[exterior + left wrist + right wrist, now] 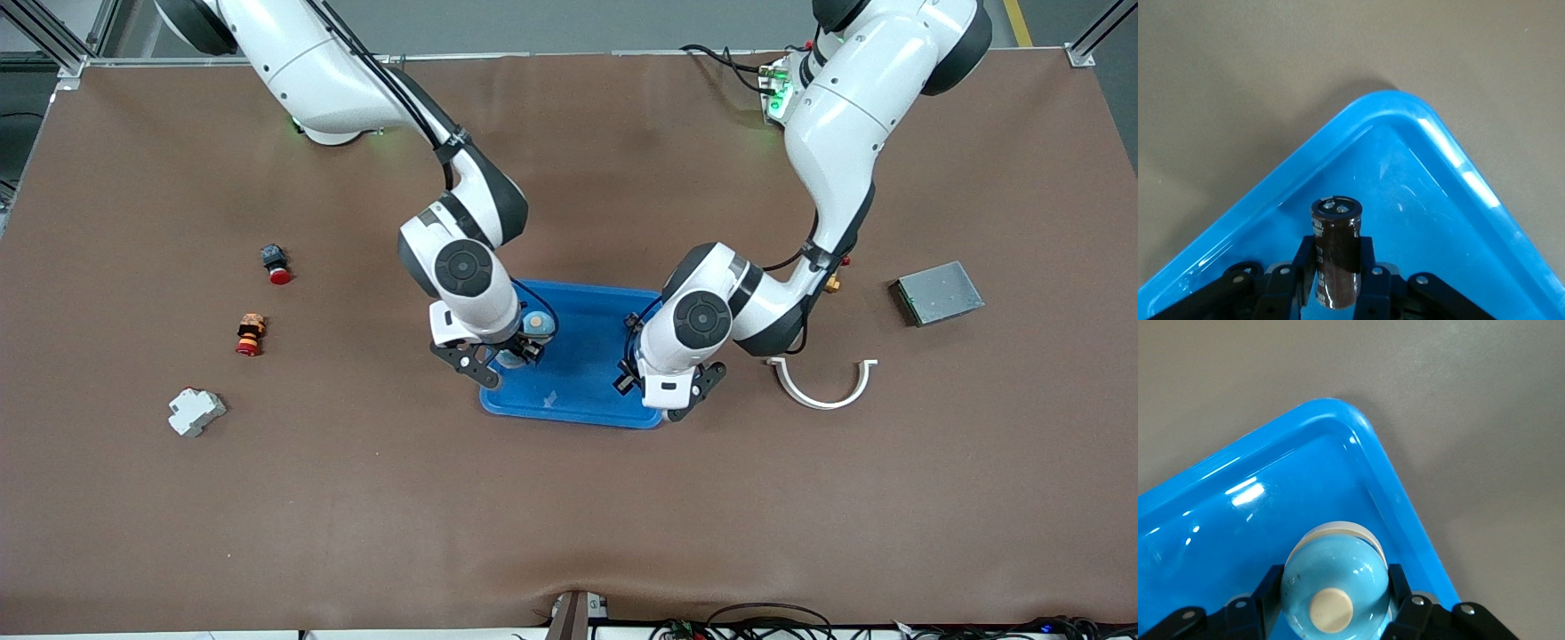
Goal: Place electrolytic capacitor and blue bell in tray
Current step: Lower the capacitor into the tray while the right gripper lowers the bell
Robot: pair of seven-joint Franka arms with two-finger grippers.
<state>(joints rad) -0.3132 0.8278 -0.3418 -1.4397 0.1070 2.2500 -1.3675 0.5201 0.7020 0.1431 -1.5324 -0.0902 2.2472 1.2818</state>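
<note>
The work surface is a brown mat-covered table (569,498) with the blue tray (582,373) at its centre.

Clock directions refer to the tray as seen in the front view, 6 o'clock being the rim nearest the front camera.

Nearest, at about 5 o'clock, the left gripper (677,397) hangs over the tray corner. Its fingers (1368,277) pinch the electrolytic capacitor (1336,257), a dark cylinder gripped across its body. The long axis runs along the fingers, and the terminal end points up, away from the tray floor.

Farther, at about 9 o'clock, the right gripper (498,356) hangs over the tray edge toward the right arm's end of the table. Its fingers (1268,590) clamp the blue bell (1335,583) at its sides, just inside the rim.

Judgement: each object lies directly below its own gripper, over the tray interior. The coming move therefore turns on a straight descent and release.

Outside the tray lie a grey metal box (938,292) and a white curved clip (822,384).
</note>
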